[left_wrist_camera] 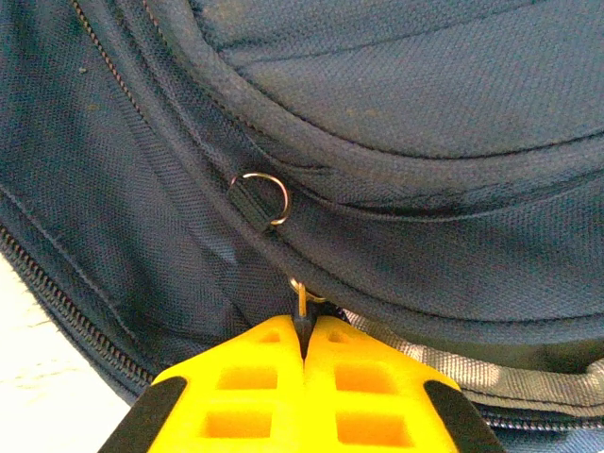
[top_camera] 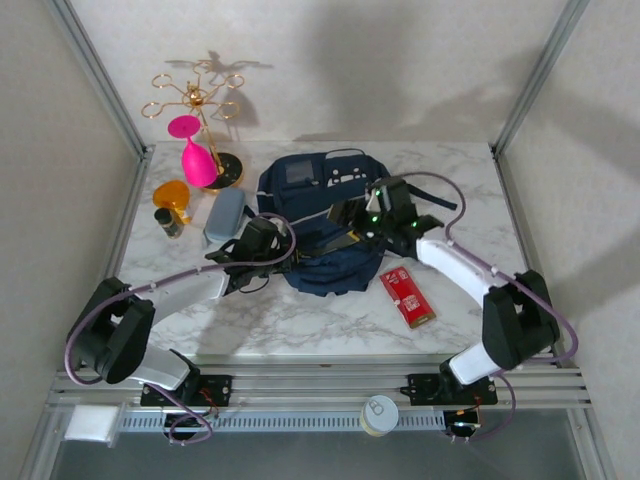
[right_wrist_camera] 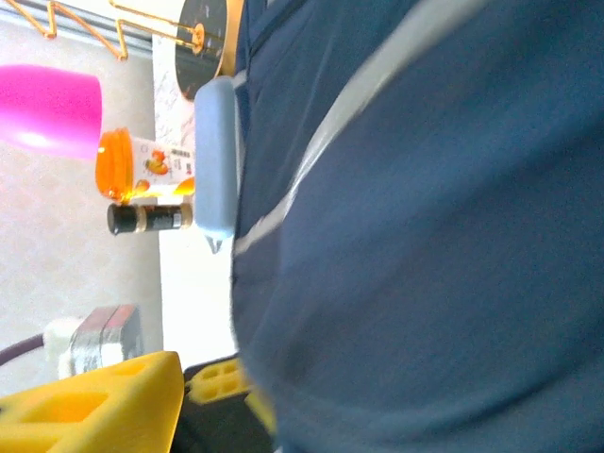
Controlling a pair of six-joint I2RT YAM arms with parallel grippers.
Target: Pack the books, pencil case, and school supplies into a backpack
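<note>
Furthest left of the backpack (top_camera: 318,205), an orange object (top_camera: 170,192) and a small dark bottle (top_camera: 171,222) sit close together on the marble bench (top_camera: 290,325). Behind them, off the backpack's far left corner, a pink glass (top_camera: 194,155) hangs upside down from a gold rack (top_camera: 193,97).

The grey-blue pencil case (top_camera: 224,215) lies flat just beside the backpack's left side, its long edge running along the fabric.

The left tool (left_wrist_camera: 304,330) is at the backpack's near left edge. Its yellow fingers are pressed together, pinching a thin zip pull (left_wrist_camera: 300,300) that hangs from the seam. A second pull with a metal ring (left_wrist_camera: 265,198) lies on the navy fabric further up the same seam.

The backpack itself lies slumped on the bench, navy with pale grey trim.

The right tool (top_camera: 353,214) is over the backpack's right half. One yellow finger (right_wrist_camera: 94,401) shows against the fabric, and I cannot tell whether the tool is spread or pinching anything.

The red pack (top_camera: 407,297) lies flat on the bench off the backpack's near right corner, apart from it.
</note>
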